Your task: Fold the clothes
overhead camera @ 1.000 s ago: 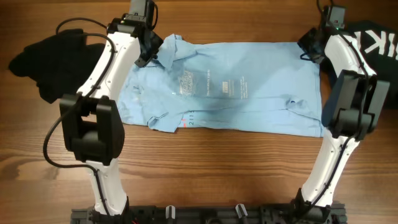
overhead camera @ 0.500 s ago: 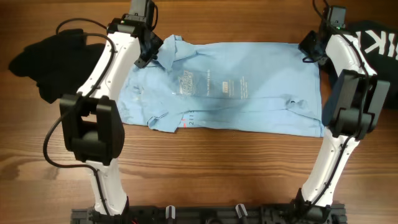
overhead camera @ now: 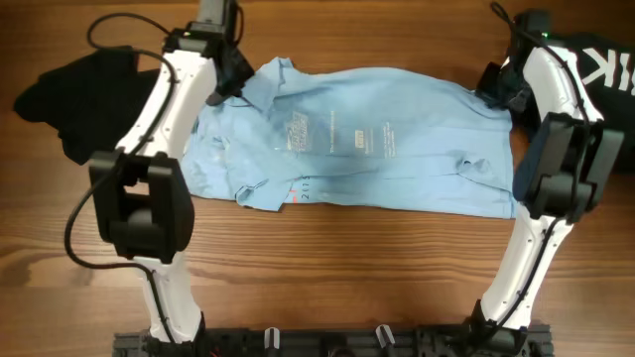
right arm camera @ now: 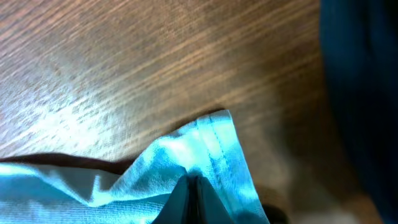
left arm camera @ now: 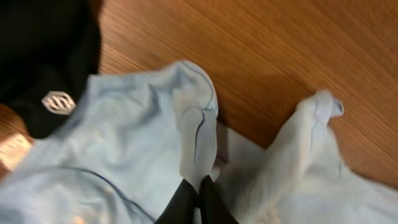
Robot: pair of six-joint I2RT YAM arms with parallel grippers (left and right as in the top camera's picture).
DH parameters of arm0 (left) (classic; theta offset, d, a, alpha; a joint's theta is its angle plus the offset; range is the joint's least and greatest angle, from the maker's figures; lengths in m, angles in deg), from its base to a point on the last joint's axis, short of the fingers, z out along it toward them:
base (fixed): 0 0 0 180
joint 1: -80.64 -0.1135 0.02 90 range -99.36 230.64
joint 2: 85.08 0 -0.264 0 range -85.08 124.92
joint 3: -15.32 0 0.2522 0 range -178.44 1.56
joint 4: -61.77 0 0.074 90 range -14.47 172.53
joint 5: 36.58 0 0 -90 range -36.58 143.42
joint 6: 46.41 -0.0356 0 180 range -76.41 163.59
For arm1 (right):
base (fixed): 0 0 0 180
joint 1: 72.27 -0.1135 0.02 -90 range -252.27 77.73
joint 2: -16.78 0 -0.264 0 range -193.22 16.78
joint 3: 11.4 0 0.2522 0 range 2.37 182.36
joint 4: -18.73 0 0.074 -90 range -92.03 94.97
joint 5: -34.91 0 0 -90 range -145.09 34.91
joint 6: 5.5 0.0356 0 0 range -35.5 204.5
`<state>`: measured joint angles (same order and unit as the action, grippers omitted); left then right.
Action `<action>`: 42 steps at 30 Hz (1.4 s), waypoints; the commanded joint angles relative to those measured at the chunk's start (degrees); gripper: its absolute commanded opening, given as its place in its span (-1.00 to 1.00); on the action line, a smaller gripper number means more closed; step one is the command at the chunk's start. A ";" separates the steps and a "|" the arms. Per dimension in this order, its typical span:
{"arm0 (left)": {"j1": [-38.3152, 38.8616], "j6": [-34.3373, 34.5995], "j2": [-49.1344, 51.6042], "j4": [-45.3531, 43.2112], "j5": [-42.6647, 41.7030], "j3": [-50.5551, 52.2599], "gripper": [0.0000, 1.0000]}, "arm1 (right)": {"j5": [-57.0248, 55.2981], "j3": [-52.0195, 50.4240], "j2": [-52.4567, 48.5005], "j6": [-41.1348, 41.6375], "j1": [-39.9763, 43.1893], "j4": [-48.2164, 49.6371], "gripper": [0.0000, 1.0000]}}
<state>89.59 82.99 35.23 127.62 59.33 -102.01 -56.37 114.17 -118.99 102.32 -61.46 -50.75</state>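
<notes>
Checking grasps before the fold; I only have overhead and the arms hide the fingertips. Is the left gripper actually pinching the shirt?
Observer: Yes. Left wrist view shows the left gripper shut on a bunched fold of the light blue shirt.
Operator: Right side?
Observer: Right wrist view shows the right gripper shut on a hemmed corner of the shirt.
Operator: Anything else caught on the left?
Observer: No. The black garment with a small white logo borders the shirt there, outside the pinch.

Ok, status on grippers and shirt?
Left gripper shut on shirt, far edge near collar. Right gripper shut on far hem corner. One black garment by left arm, second black garment by right.
</notes>
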 commanded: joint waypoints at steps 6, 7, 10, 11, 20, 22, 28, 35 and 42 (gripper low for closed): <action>-2.75 -9.88 -9.29 1.53 0.13 -0.33 -0.92 | 2.47 1.84 13.00 -1.33 0.20 -5.92 -0.91; -2.73 -10.34 -9.88 2.29 0.11 -0.33 -0.92 | 2.64 1.84 13.66 -1.33 0.20 -7.43 -0.91; -2.73 -10.71 -11.15 7.43 0.13 -0.33 -0.92 | 2.86 1.84 14.93 -1.25 0.20 -15.02 -0.91; -2.73 -10.71 -11.19 8.52 0.13 -0.33 -0.92 | 2.82 1.84 15.02 -1.16 0.22 -16.59 -0.91; -2.75 -13.53 -11.17 16.68 6.01 -0.33 -0.92 | 2.62 1.81 15.02 -1.92 0.33 -28.96 -0.91; -2.75 -13.51 -11.13 18.32 7.08 -0.31 -0.92 | 2.58 1.70 15.02 -3.26 0.39 -30.62 -0.91; -2.75 -13.53 -11.02 21.99 7.87 1.84 -0.92 | 2.58 1.51 15.02 -6.10 0.46 -34.64 -0.91; -2.75 -13.53 -11.02 22.56 8.96 5.77 -0.64 | 2.62 -2.62 15.02 -8.76 0.63 -36.44 -0.88; -2.75 -13.77 -11.02 24.50 9.18 5.77 -0.02 | 2.62 -2.71 15.02 -8.81 0.74 -36.46 0.41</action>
<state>86.92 69.59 25.81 151.64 67.33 -96.52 -54.00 111.97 -105.13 93.97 -61.11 -87.15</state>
